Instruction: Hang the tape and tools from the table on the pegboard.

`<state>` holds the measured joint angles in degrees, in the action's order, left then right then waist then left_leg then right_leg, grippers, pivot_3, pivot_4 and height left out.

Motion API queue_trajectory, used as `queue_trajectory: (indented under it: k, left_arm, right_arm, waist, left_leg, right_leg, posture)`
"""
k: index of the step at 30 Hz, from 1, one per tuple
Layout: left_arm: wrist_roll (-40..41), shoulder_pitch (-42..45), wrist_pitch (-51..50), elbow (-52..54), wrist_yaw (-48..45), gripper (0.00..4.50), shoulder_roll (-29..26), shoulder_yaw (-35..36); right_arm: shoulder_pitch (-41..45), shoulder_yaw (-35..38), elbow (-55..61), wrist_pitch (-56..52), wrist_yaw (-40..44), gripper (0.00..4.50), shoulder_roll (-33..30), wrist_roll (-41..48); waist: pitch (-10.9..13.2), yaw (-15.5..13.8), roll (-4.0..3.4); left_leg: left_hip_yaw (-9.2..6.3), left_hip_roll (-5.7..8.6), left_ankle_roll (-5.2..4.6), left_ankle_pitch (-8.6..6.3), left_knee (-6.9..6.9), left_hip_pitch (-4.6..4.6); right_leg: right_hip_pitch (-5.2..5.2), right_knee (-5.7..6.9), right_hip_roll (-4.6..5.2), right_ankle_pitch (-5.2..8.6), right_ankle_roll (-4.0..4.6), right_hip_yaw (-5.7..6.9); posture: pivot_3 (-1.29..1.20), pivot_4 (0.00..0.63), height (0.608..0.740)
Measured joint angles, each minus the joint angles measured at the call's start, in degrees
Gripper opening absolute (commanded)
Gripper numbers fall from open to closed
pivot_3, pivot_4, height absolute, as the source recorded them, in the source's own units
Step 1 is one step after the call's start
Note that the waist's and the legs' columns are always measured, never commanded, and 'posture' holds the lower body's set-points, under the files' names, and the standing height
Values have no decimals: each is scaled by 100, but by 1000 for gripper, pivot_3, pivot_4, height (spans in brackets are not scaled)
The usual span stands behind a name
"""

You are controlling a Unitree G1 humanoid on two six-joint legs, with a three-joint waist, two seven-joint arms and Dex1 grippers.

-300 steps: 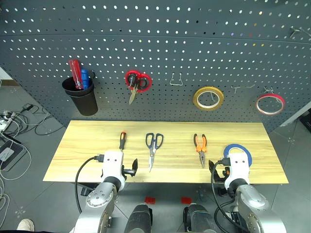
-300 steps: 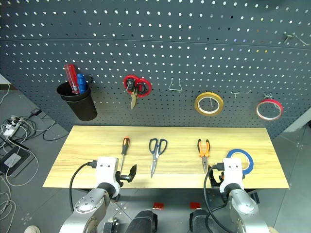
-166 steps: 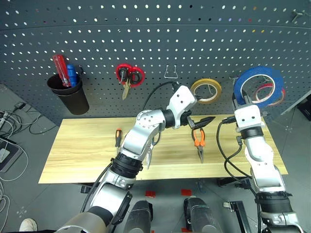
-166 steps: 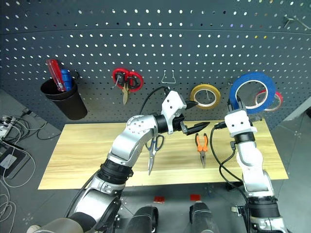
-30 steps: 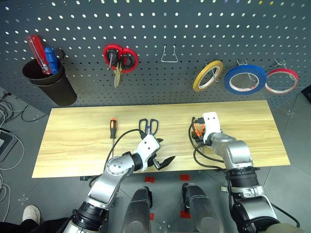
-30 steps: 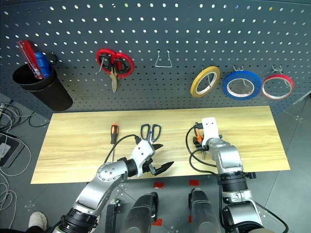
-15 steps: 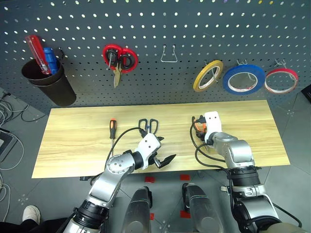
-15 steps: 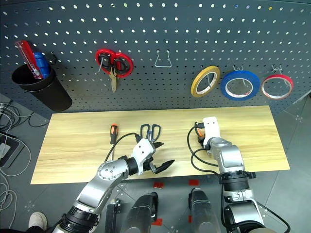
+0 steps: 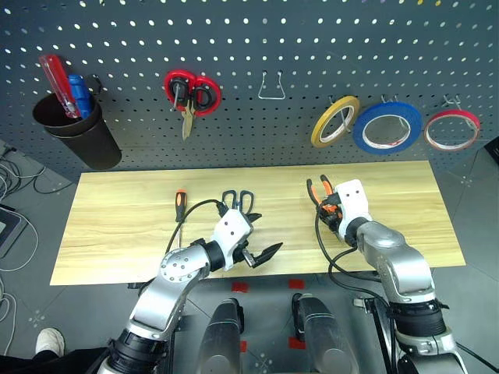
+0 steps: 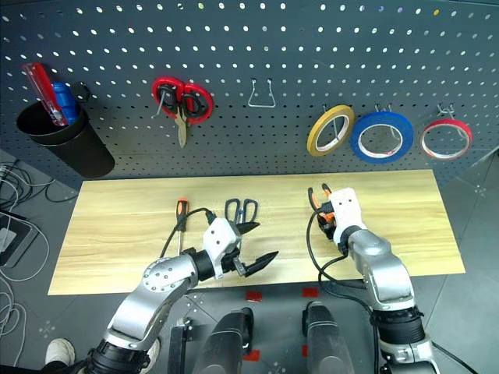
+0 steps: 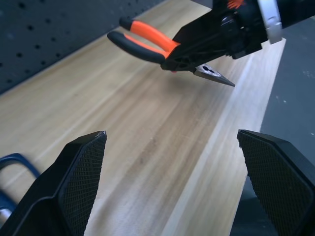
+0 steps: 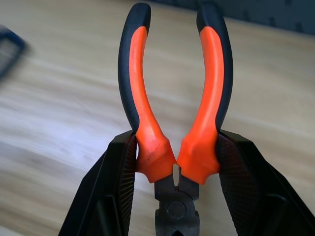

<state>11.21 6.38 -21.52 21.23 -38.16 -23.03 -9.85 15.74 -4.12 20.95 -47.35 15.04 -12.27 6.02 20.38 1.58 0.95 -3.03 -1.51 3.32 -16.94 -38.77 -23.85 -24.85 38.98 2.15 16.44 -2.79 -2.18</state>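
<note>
Right gripper (image 12: 174, 162): clamped on the pliers (image 12: 172, 98) at the handle bases, held clear above the table (image 9: 125, 226), handles toward the pegboard (image 9: 249, 47).
Left gripper (image 9: 258, 236): spread wide, empty, at the near table edge.
Scissors (image 9: 238, 202): flat on the table, centre, just beyond the left gripper.
Screwdriver (image 9: 179, 206): on the table, left of the scissors.
Blue tape (image 9: 387, 126): hung on the pegboard, right, between the yellow roll (image 9: 334, 121) and red-and-white roll (image 9: 453, 129).

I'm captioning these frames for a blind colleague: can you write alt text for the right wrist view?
The right hand grips orange-and-black needle-nose pliers near the pivot, one black finger pressed on each side. The handles point away, over the pale wooden table.
</note>
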Motion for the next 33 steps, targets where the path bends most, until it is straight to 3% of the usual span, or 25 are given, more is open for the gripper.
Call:
queue_trajectory:
  k: [6,14,19,25,33]
  left_arm:
    - [311,0,-524,770,283,4500,-19,378]
    - [675,275,-1082,1422,1004,4500,223,891]
    - [513,798,-1090,1359,1760,4500,560,1083]
    - [130,1226,-787,653,2141,4500,912,770]
    - [-117,1848,-285,-249,2278,4500,1193,667]
  right_arm:
    - [30,-181,503,727,-77,2113,401,59]
    - [775,-23,440,1923,-197,2113,902,193]
    - [1604,131,-233,2903,-305,2113,1162,187]
    - [2451,164,-1673,4062,-552,2113,1394,-17]
    - [3196,287,-3374,5432,-911,2113,1438,-271]
  waist:
    - [-297,-30,19]
    - [-686,-177,32]
    - [-941,-308,52]
    - [-1175,-346,55]
    - [-1237,-327,66]
  left_leg:
    - [6,13,19,11,-6,-35]
    - [24,28,20,12,-5,-29]
    - [26,67,24,14,-1,-16]
    - [27,76,24,15,-3,3]
    - [28,78,24,15,-4,10]
  right_leg:
    - [-34,3,-1,-1,2,1]
    - [-29,2,-10,-2,2,3]
    - [-21,2,-6,-2,3,-3]
    - [0,3,-2,-2,3,-6]
    - [2,8,-1,-3,3,-7]
  posture:
    - [107,170,740]
    - [161,103,740]
    - [177,72,740]
    - [183,59,740]
    - [198,112,740]
